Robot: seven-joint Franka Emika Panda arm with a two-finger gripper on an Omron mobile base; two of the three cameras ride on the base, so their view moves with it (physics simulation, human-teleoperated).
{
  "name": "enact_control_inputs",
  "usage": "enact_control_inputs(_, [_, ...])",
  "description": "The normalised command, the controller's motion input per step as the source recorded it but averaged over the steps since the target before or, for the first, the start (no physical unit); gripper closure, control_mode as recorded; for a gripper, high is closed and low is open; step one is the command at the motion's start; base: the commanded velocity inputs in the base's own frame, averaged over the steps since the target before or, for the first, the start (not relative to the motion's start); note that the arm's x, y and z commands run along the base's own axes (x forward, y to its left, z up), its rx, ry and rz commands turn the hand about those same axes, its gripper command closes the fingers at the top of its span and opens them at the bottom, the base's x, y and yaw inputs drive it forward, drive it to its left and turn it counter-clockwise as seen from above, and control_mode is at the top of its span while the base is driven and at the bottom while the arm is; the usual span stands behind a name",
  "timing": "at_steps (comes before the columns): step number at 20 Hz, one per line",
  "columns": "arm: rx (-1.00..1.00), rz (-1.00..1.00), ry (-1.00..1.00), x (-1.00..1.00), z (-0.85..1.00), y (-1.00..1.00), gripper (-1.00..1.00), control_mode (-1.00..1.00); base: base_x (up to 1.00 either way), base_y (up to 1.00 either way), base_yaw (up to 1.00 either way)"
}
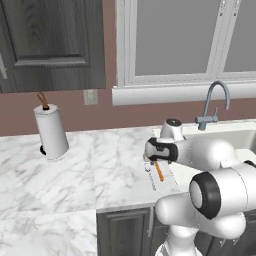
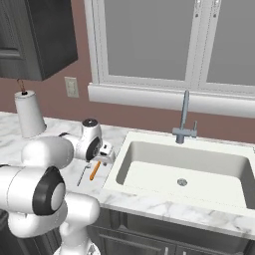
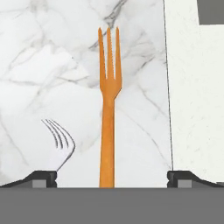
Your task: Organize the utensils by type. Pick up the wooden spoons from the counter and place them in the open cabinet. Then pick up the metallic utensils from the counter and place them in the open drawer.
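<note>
An orange fork [image 3: 107, 113], one of the metallic utensils, lies on the white marble counter [image 3: 39, 65] with its tines pointing away from the hand. My gripper [image 3: 112, 177] hangs open right above its handle, one fingertip on each side and well apart from it. A silver-white fork [image 3: 61, 142] lies just left of the orange one. From the base, the orange fork [image 1: 159, 171] and the silver piece [image 1: 150, 181] show under the lowered hand [image 1: 160, 150], close to the sink's left rim. They appear as the orange fork [image 2: 94, 170] and silver piece [image 2: 82, 176] from the right. The wooden spoons and the open drawer are out of view.
The sink [image 2: 122, 159] lies right beside the forks, with a faucet [image 2: 184, 122] behind it. A paper towel roll [image 1: 50, 131] stands at the back left of the counter. A dark upper cabinet [image 1: 50, 45] hangs above it. The counter's front edge [image 1: 125, 206] runs just below the forks.
</note>
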Motion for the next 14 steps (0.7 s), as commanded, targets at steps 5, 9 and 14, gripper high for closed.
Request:
enact_control_inputs(5, [0.0, 0.0, 0.0, 0.11, -0.27, 0.01, -1.0, -1.0, 0.0, 0.0, 0.0])
enact_control_inputs(9, [0.0, -0.01, 0.0, 0.13, -0.24, 0.01, -1.0, -1.0, 0.0, 0.0, 0.0])
enact_control_inputs(14, [0.0, -0.02, 0.0, 0.19, -0.15, 0.0, -1.0, -1.0, 0.0, 0.0, 0.0])
